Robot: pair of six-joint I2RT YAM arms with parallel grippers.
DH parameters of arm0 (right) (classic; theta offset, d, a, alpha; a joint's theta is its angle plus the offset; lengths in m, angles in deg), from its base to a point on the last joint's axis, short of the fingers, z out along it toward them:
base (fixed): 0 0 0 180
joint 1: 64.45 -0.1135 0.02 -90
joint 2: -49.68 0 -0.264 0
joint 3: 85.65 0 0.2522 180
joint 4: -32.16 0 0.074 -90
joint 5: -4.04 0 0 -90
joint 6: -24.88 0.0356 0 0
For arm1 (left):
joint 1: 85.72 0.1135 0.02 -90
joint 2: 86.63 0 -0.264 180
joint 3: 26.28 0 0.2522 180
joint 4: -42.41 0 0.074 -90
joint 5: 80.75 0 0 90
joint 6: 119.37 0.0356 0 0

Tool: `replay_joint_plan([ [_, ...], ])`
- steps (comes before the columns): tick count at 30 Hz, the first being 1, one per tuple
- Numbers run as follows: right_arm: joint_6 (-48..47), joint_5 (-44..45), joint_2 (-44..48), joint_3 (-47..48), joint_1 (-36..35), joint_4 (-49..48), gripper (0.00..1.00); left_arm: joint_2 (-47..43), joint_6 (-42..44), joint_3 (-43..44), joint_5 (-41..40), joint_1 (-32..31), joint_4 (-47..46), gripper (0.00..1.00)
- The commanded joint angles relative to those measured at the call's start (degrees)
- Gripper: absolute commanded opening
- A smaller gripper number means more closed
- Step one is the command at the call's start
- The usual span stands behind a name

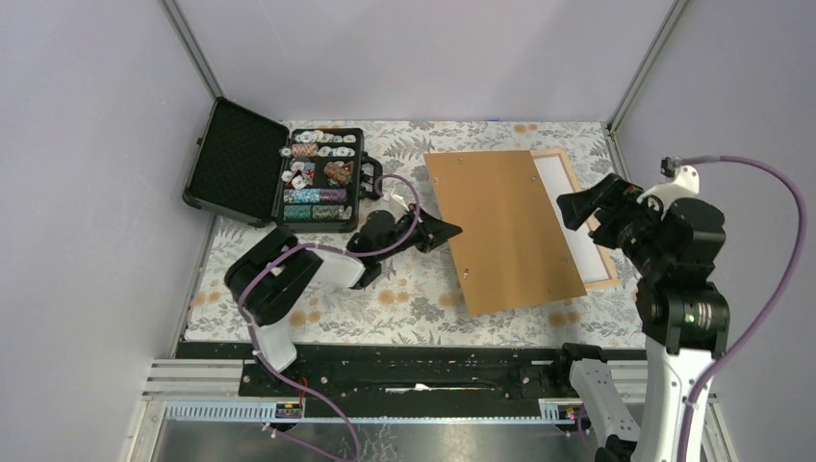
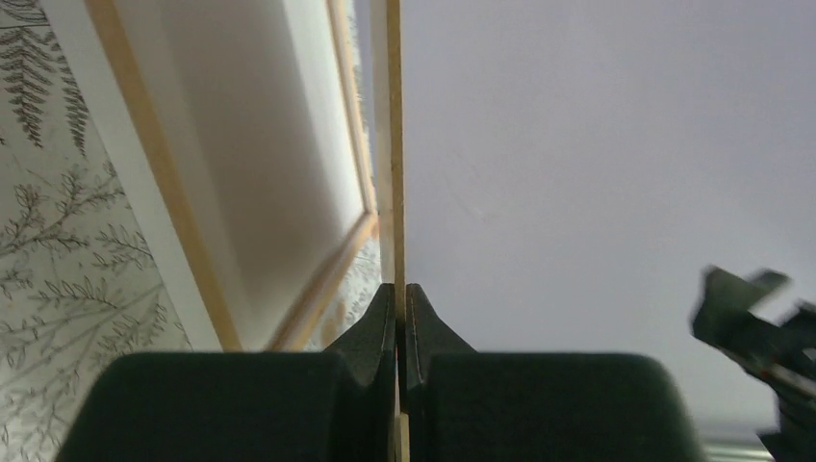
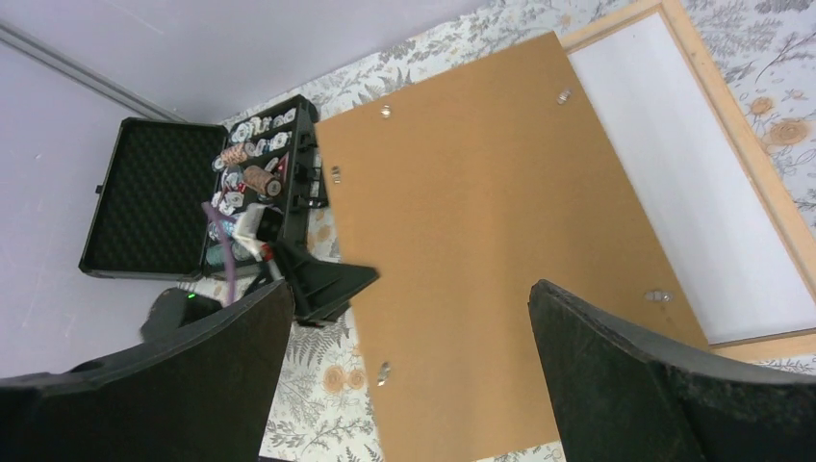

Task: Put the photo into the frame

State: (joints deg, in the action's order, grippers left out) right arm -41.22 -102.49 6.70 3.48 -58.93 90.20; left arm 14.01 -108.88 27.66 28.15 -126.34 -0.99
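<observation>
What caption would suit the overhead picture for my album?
Left pincer holds the brown backing board by its edge above the wooden frame; right pincer hovers open.

Your top view looks down on the table (image 1: 414,298); right wrist shares the backing board (image 1: 500,231), left wrist hugs its edge.

The frame (image 3: 734,125), thin light wood, lies flat at the far right; inside it the photo (image 3: 693,183) lies plain white back up (left part hidden).
</observation>
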Motion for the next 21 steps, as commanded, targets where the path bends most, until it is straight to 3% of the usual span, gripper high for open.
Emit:
replay_joint_plan([
  [1,-1.9,1.0,3.9,2.7,-0.2,3.9,1.0,4.6,1.3,8.2,-7.9,-2.5,-6.3,0.0],
  [10,-2.0,1.4,5.9,1.2,-0.2,5.4,1.0,17.3,-5.9,19.3,-6.4,-3.1,-3.6,0.0],
  [21,-2.9,2.5,6.1,-0.5,-0.2,5.4,1.0,27.3,-7.3,34.4,-0.9,-3.0,5.2,0.0],
])
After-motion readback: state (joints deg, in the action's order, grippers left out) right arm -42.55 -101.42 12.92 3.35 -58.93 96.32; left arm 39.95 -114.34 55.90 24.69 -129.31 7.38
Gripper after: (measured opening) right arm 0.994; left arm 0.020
